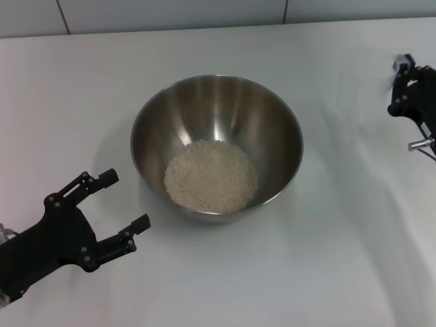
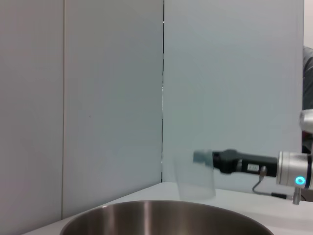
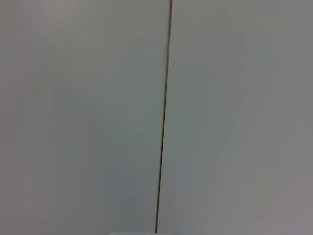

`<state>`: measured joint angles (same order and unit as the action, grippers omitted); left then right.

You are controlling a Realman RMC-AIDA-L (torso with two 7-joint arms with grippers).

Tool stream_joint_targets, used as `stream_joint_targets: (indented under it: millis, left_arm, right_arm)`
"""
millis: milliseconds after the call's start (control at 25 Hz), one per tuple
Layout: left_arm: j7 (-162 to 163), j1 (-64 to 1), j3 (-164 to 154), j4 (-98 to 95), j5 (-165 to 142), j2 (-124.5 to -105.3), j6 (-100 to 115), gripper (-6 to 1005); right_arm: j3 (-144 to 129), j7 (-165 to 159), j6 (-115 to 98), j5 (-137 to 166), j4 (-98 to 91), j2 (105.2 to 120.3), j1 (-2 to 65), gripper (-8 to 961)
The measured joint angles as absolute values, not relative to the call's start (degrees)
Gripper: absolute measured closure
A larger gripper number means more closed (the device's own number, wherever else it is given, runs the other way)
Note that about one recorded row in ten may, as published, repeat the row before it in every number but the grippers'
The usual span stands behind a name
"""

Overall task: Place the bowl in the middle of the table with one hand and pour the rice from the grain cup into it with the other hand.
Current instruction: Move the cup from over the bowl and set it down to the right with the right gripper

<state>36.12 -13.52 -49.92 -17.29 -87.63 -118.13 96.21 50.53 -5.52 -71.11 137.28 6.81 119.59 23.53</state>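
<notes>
We see a pale panelled wall (image 1: 170, 13) running along the top of the head view, its seams showing as thin dark lines; the same wall (image 3: 234, 117) fills the right wrist view, split by one vertical seam. Nothing lies on the white table (image 1: 327, 272) around the bowl (image 1: 216, 144), and nothing stands between it and either arm.

The bowl sits at the centre of the head view, a little above the middle, upright on the table. It is a wide round steel vessel with a thin rim and a brushed, shiny inside that throws soft vertical highlights. In its bottom, toward the lower part of the basin, the rice (image 1: 211, 175) lies as a low, pale, grainy heap of roughly round outline.

The left gripper (image 1: 109, 208) is at the lower left of the head view, just beside the bowl but apart from it, its two black pronged fingers spread wide and holding nothing.

The right gripper (image 1: 403, 85) is at the right edge, upper part of the frame, well apart from the bowl. In the left wrist view we see the grain cup (image 2: 195, 175), translucent and blurred, at the tip of that arm beyond the bowl's rim, held clamped by the gripper.
</notes>
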Motion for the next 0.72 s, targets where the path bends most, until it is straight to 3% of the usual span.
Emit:
stream_joint_targets:
  millis: [720]
  left_arm:
    - [36.1,-13.2,-49.9,-17.6,-87.6,-118.04,97.2,128]
  right_arm:
    - [46.8,-4.9,-62.5,137.7,7.4,119.77,24.4,904]
